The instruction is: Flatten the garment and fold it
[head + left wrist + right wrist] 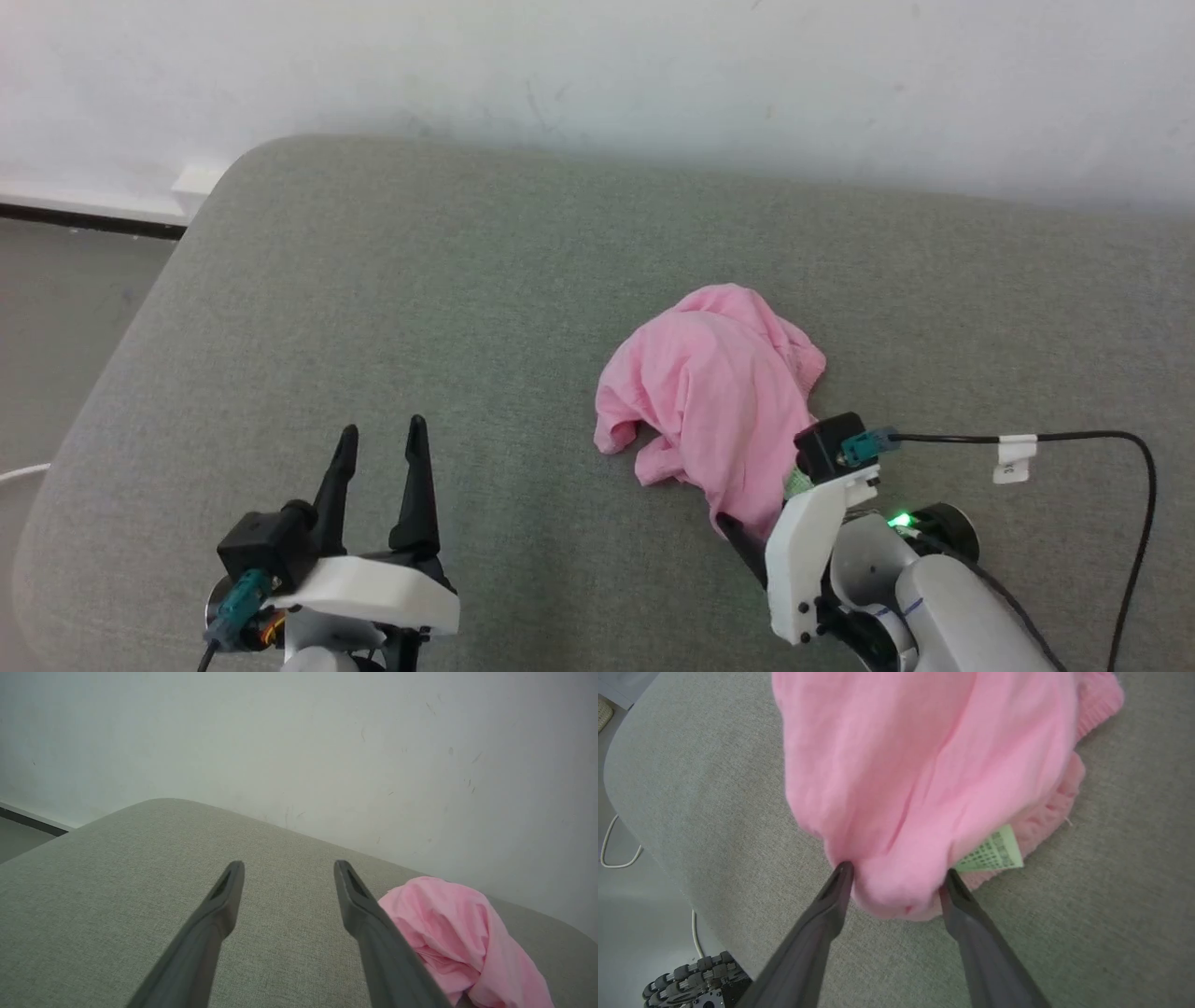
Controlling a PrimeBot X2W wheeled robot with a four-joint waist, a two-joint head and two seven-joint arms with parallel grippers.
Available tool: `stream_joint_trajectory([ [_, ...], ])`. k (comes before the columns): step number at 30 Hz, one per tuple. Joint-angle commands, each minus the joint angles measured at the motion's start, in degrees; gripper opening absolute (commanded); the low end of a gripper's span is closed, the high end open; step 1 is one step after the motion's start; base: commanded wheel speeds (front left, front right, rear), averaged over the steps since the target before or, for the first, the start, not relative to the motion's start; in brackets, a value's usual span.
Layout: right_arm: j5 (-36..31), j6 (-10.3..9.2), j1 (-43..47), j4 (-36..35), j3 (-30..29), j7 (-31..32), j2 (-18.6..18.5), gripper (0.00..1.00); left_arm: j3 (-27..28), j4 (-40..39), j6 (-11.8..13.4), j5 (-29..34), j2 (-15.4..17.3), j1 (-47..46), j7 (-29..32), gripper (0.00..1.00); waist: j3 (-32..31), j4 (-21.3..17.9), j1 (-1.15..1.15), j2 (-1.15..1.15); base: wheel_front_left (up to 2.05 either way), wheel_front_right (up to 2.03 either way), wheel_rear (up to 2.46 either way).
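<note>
The garment point(714, 392) is a crumpled heap of light-pink thin cloth on the grey cushion point(373, 308), right of centre. Its ribbed waistband point(1064, 788) and a pale printed label point(992, 854) show on its right side. My right gripper point(896, 877) is open, its two fingers straddling the garment's near edge, with pink cloth bulging between them. In the head view the right gripper's point(756, 523) own mount and camera hide one of its fingertips. My left gripper point(378, 439) is open with nothing in it, low over the cushion well left of the garment point(458, 938).
The cushion's rounded left edge point(103, 392) drops to a grey floor where a white cable point(612, 844) lies. A white wall point(653, 84) runs behind the cushion. A black cable point(1074, 437) loops from my right wrist. The robot's base point(691, 980) shows low down.
</note>
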Motion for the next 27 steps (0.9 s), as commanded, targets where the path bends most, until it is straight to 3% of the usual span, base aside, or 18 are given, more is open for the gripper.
stream_joint_trajectory([
  [1, 0.13, -0.05, -0.88, 0.39, 0.38, -0.14, 0.02, 0.00, 0.46, 0.22, -0.50, 0.58, -0.32, -0.71, -0.27, 1.00, 0.43, 0.41, -0.01, 0.00, 0.00, 0.00, 0.00],
  [8, 0.25, -0.05, -1.20, -1.09, -4.57, -5.16, 0.00, 0.00, 1.45, 0.56, -0.77, 0.67, -0.60, -0.19, -0.27, 1.00, -0.32, -0.65, -0.01, 0.00, 0.00, 0.00, 0.00],
  [13, -1.71, -0.05, -0.52, -4.68, -17.32, -8.03, -2.24, 0.00, 1.60, 0.78, -1.23, 0.55, -0.66, -0.05, -0.27, 1.00, -0.71, -1.87, -0.01, 0.00, 0.00, 0.00, 0.00],
  [19, -9.34, -0.05, 3.45, -6.66, -35.46, -5.92, -4.33, 0.00, 1.13, 1.07, -1.36, -0.13, -0.68, -0.45, -0.27, 1.00, -0.35, -2.36, -0.01, 0.00, 0.00, 0.00, 0.00],
  [25, -13.02, -0.05, 7.23, -5.00, -42.07, -2.77, -1.47, 0.02, 0.90, 1.67, -1.06, -0.92, -0.69, -0.36, -0.27, 1.00, 0.04, -3.09, -0.01, 0.00, 0.00, 0.00, 0.00],
  [26, -12.78, -0.05, 7.18, -5.08, -42.11, -3.38, -1.09, 0.40, 0.93, 1.76, -1.02, -1.01, -0.69, -0.30, -0.27, 1.00, 0.12, -3.29, -0.01, 0.00, 0.00, 0.00, 0.00],
  [27, -12.59, -0.05, 7.08, -5.27, -41.98, -4.28, -0.82, 1.00, 0.92, 1.89, -1.05, -1.11, -0.69, -0.32, -0.27, 1.00, 0.17, -3.46, -0.01, 0.00, 0.00, 0.00, 0.00],
])
